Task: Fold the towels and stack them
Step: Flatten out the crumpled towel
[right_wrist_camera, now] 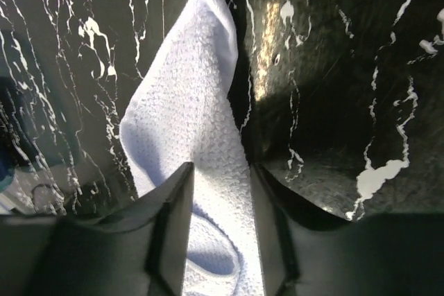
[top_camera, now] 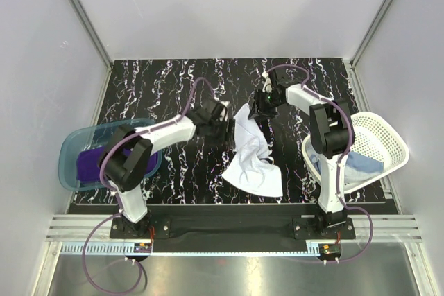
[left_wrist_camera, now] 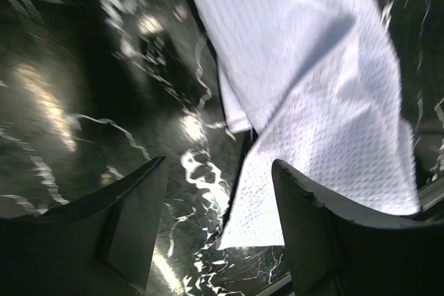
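Right jaws stand open over white towel (top_camera: 253, 157), one end lying on black marbled surface (top_camera: 173, 81); left jaws spread apart just beside towel's edge, holding nothing.

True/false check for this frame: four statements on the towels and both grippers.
1. The purple towel lies in the teal tub. True.
2. The white towel is folded flat. False: it is rumpled, with one end under the open right gripper.
3. The right gripper is open over the white towel. True.
4. The left gripper holds the light blue towel. False: its jaws stand open with nothing between them, and that towel lies in the white basket.
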